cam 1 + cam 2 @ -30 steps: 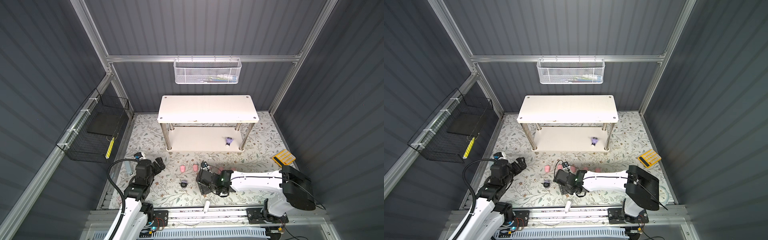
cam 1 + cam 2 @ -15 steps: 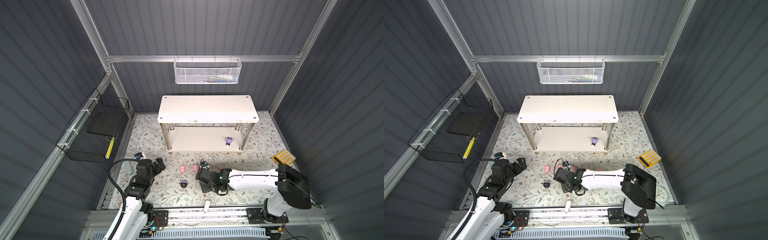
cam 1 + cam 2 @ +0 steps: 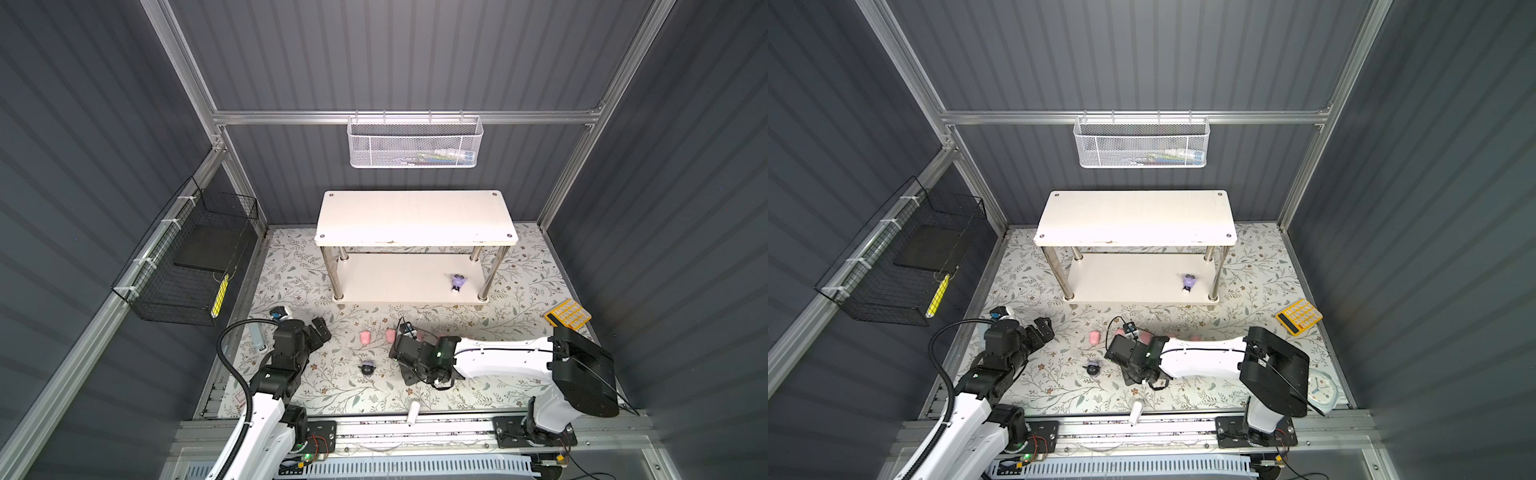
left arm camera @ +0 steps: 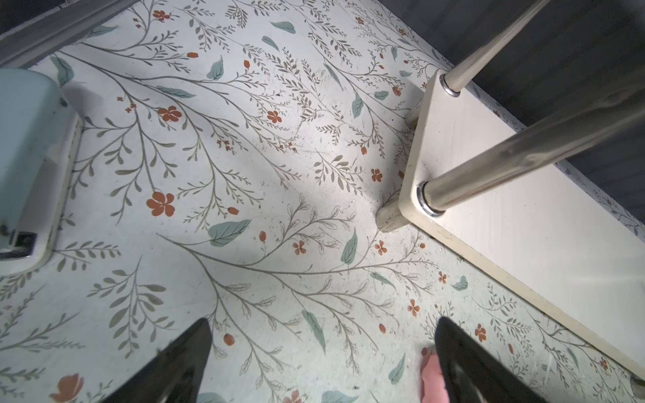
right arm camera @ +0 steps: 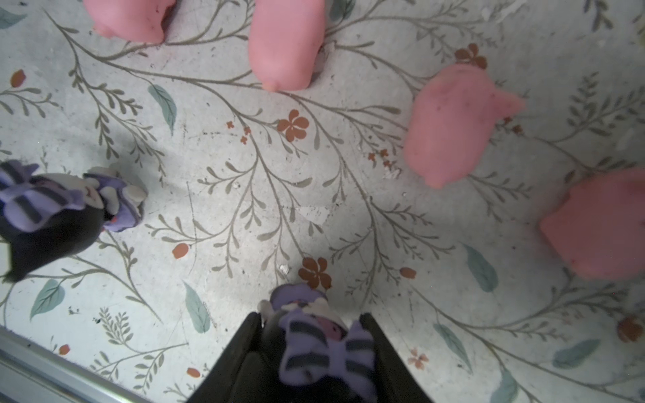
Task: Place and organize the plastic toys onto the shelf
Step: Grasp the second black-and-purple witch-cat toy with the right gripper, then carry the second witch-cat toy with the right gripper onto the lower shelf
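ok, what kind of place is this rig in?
Most likely an enclosed robot test cell, not a home: ribbed grey panels on an aluminium frame, a left arm and right arm on a front rail, and a floral mat staged with a white shelf.

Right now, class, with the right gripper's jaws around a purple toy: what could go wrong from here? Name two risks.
1. The purple toy sits only at the tips of the right gripper, so it might slip out on lifting.
2. Pink toys lie on the mat between that gripper and the shelf, so a low sweep toward it could scatter them.
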You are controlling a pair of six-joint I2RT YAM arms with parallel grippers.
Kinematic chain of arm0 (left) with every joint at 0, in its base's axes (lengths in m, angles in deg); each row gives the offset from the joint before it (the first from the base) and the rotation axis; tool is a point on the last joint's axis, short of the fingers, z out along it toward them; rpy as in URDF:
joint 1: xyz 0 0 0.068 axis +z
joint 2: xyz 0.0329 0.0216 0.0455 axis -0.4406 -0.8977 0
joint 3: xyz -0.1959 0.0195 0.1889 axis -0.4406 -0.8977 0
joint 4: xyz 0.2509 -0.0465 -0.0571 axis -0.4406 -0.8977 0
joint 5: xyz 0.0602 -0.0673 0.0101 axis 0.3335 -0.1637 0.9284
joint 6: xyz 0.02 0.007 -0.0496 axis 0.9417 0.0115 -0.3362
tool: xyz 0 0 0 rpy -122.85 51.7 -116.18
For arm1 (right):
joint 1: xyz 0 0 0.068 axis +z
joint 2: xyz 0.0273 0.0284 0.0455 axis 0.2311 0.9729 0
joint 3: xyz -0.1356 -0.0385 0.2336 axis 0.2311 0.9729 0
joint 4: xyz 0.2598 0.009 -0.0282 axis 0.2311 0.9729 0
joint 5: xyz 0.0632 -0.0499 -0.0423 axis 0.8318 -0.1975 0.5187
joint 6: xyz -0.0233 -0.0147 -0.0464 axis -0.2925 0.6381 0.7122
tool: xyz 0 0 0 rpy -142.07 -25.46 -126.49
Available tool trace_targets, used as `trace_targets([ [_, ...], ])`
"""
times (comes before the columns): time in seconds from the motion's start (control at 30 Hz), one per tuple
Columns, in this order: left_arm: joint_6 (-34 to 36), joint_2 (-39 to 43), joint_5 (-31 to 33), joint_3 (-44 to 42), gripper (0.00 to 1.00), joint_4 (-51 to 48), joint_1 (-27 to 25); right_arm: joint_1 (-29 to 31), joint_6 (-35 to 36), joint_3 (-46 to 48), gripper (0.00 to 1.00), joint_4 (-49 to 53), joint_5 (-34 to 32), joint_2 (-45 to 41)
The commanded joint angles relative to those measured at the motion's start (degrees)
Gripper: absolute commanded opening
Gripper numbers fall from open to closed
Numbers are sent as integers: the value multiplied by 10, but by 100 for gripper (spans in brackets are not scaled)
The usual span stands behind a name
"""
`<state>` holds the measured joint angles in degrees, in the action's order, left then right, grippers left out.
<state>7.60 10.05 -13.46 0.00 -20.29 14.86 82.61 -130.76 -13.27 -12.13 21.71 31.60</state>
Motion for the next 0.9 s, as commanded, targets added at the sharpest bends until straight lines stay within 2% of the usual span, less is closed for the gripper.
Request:
trace_targets([
  [0.0,7,-1,-1,-10,100,6,-2,-2,11,-16,40,33,-15,-4],
  [0.1,7,-1,-1,-9,100,5,-2,-2,24,-27,39,65,-23,-18],
  [0.4,6,3,2,-13,100,4,-2,-24,88,-88,38,174,-103,-66],
  [0.6,8,2,1,-9,100,4,-2,-86,161,-124,39,161,-125,-65],
  [0.87,8,-3,1,-7,100,8,-2,-184,255,-181,39,110,-143,-12],
])
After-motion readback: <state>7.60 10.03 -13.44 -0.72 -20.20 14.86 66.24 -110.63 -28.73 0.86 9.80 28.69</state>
